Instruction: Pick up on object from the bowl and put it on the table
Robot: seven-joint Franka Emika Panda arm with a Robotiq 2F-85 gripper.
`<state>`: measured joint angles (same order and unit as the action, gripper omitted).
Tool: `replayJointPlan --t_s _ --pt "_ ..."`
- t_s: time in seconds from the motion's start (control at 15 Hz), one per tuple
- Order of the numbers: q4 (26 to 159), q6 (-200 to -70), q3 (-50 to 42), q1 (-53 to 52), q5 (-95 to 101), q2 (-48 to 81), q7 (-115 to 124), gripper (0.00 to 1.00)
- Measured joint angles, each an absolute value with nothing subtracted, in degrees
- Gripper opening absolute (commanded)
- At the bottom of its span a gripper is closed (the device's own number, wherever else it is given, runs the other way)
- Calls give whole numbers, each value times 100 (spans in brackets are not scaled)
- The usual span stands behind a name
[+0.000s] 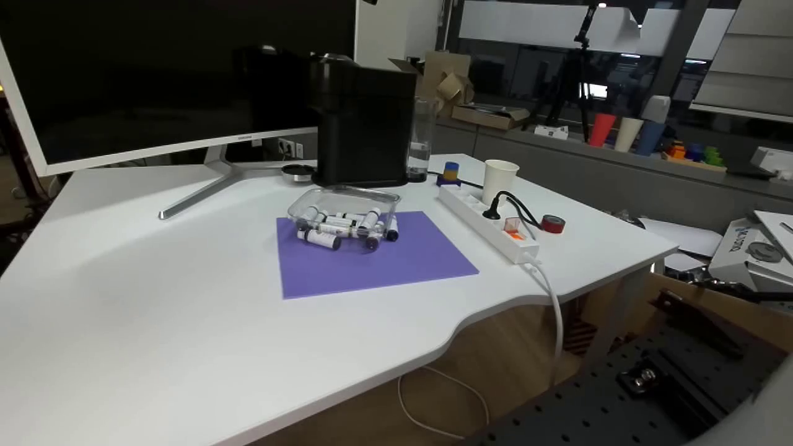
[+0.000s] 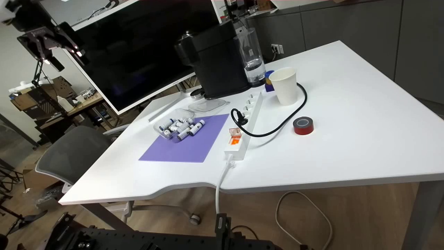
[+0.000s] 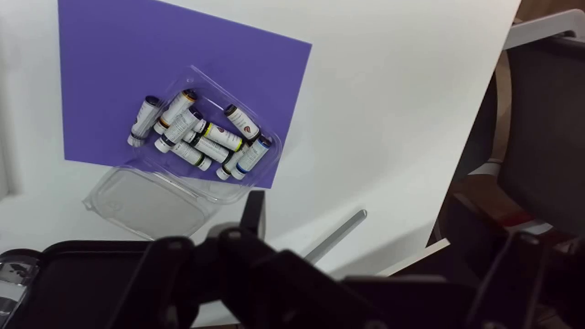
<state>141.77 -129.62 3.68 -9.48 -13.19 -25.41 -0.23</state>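
The bowl is a clear plastic container (image 1: pixel 344 199) (image 2: pixel 186 113) (image 3: pixel 271 161) on the purple mat, with its clear lid (image 2: pixel 207 105) (image 3: pixel 148 201) folded open. It holds several small white-labelled bottles (image 1: pixel 337 229) (image 2: pixel 184 125) (image 3: pixel 221 136) with coloured bands. One bottle (image 2: pixel 196 127) (image 3: pixel 145 118) lies at the bowl's end; I cannot tell if it is inside the rim. The table (image 1: pixel 155 297) (image 2: pixel 353 132) (image 3: pixel 379 114) is a white desk. My gripper (image 2: pixel 71 62) is open and empty, high up and away from the bowl; it is out of view in an exterior view.
The purple mat (image 1: pixel 378 266) (image 2: pixel 180 152) lies under the bowl. A monitor (image 1: pixel 173 80) and black coffee machine (image 1: pixel 365 124) stand behind. A power strip (image 1: pixel 489 223), paper cup (image 1: pixel 499 176) and red tape roll (image 1: pixel 552 223) (image 2: pixel 303 125) are beside the mat.
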Motion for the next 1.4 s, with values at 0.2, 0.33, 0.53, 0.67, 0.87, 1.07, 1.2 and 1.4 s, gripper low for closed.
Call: replayJointPlan --t_s 0.2,0.33,0.53,0.67,0.87,1.07,1.2,1.4 --pt "14177 -12962 370 -947 -1319 -2538 -25 100" --pt "14177 -12950 371 -911 -1325 -2504 20 100" --pt "14167 -12939 310 -630 -1334 -2321 285 100" --pt "14126 -12880 192 -368 -1333 -2076 375 100" --pt "13988 -12809 -14 8 -1330 -1562 488 100" --pt "13705 -12656 -129 248 -1328 -964 776 100" --pt "13447 -12560 -138 294 -1329 -546 1006 100" --pt "12985 -12431 -116 256 -1335 113 1342 100"
